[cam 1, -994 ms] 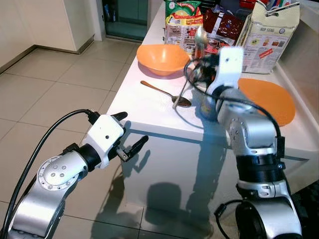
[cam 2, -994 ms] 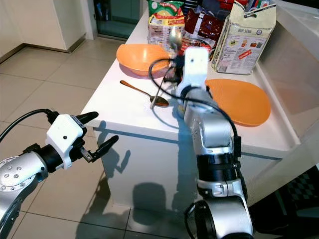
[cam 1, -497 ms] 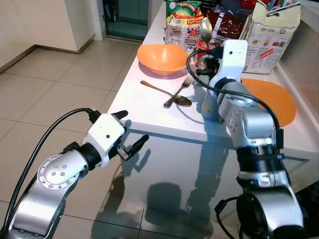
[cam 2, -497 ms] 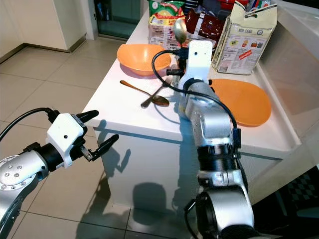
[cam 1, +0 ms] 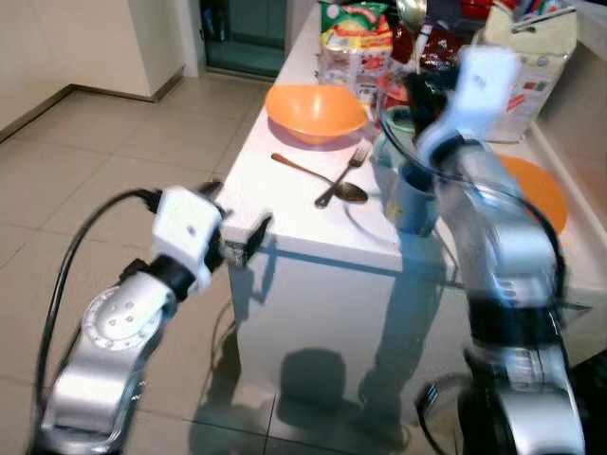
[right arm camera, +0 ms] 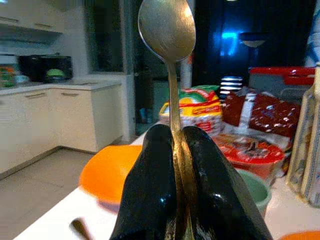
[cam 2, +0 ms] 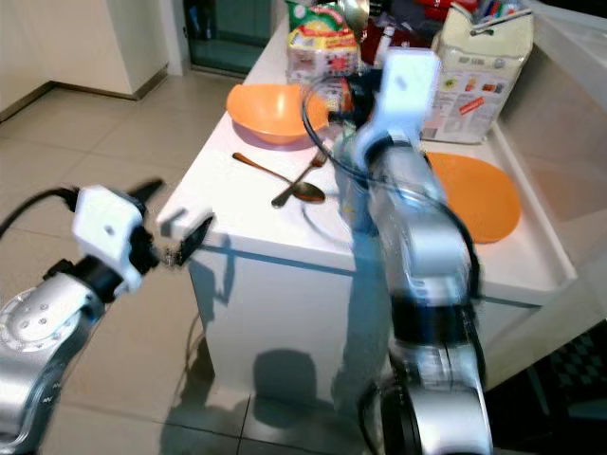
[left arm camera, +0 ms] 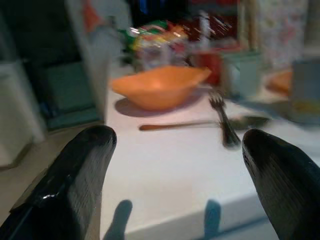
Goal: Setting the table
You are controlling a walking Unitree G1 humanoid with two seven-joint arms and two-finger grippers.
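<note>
Spoon [right arm camera: 167, 30] stands upright, its handle clamped between the right gripper [right arm camera: 178, 165] fingers; left gripper [left arm camera: 177, 165], fingers spread apart, faces the fork [left arm camera: 223, 122] beyond.

R hand [right arm camera: 172, 200] raised, clamped (fingers together), L hand [left arm camera: 180, 165] spread

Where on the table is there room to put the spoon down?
Bare white top lies at the near table edge, in front of the fork. The far end is crowded with snack bags. The right gripper holds the silver spoon.
</note>
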